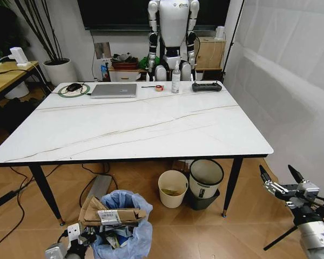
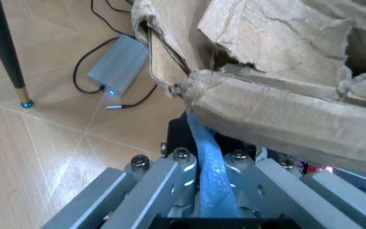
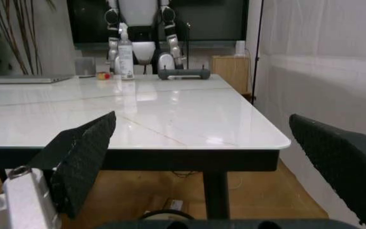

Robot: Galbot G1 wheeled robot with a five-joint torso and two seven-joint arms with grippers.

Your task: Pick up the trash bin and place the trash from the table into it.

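Crinkly blue bag — pinched, torn cardboard

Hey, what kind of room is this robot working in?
Probably an office or robotics lab: a white marble-look table carrying a laptop and a controller, a humanoid robot standing behind it, and waste bins on the wood floor.

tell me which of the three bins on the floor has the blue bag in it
The trash bin nearest the robot, stuffed with torn cardboard and pinched at its bag by the left gripper. The cream bucket and dark bin sit under the table.
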